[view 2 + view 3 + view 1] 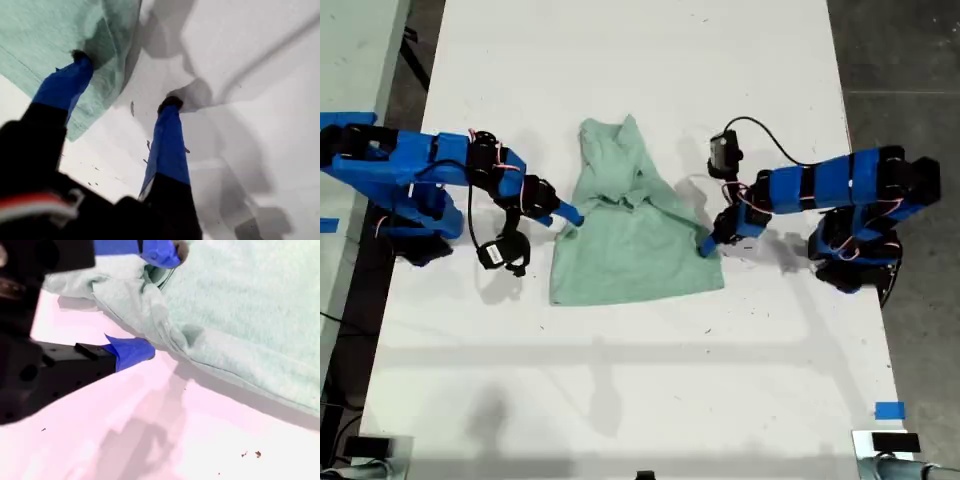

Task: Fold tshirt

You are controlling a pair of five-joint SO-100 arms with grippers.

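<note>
white worktop (620,60) – tshirt (635,235) crumpled at its middle, between both arms. my first end effector (125,80) open, one finger on the hem. my second end effector (150,300) – open around a bunched edge.

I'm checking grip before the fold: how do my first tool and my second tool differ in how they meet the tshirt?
My first tool is spread wide, one finger on the tshirt edge, the other on the bare table; my second tool has a bunched fold of cloth between its fingers. The first holds nothing; whether the second is clamped is unclear. Both have blue fingers.
</note>
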